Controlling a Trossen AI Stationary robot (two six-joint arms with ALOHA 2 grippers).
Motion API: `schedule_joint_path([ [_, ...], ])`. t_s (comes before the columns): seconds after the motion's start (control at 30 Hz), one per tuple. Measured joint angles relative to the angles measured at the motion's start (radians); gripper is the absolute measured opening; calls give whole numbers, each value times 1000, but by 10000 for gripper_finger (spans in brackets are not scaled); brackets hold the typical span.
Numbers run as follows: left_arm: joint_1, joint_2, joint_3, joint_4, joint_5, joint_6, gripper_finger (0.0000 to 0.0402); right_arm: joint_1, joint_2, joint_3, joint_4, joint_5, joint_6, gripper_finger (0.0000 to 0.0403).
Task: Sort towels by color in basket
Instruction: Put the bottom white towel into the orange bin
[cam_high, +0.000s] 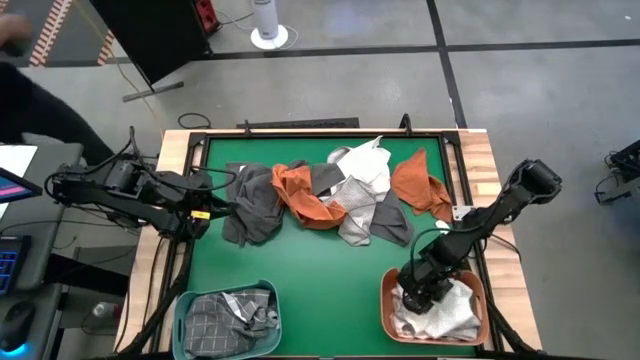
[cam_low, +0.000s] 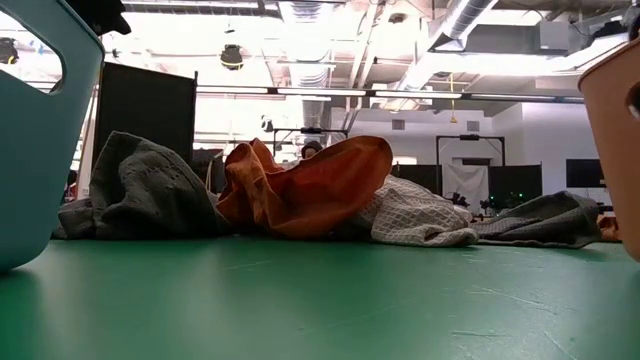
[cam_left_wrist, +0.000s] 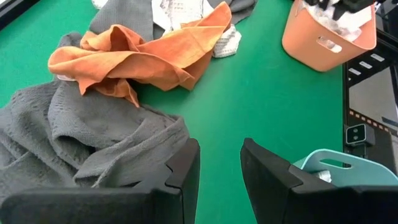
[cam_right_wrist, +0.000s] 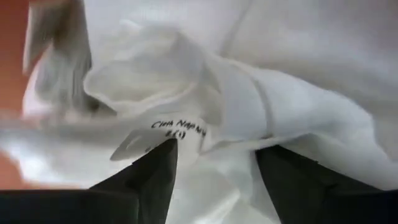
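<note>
Right gripper (cam_high: 415, 297) down in orange basket (cam_high: 388, 300), fingers spread over white towel (cam_right_wrist: 261, 93). Left gripper (cam_left_wrist: 221, 168) spread too, high above the table.

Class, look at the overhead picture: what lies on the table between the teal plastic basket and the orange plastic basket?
Only bare green mat lies between the teal plastic basket and the orange plastic basket, as the high view shows.
</note>
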Motion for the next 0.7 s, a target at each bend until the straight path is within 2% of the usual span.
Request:
schedule_joint_path([
  [0.13, 0, 0, 0, 0, 0, 0, 110, -21, -67, 0, -4, -32, 24, 269],
  [0.5, 0, 0, 0, 1, 1, -7, 110, -115, -303, 0, -90, 22, 102, 269],
  [0.57, 0, 0, 0, 0, 1, -15, 110, -139, -334, 0, -119, 58, 88, 269],
  [0.7, 0, 0, 0, 0, 1, -22, 110, -196, -379, 0, -171, 224, 39, 269],
])
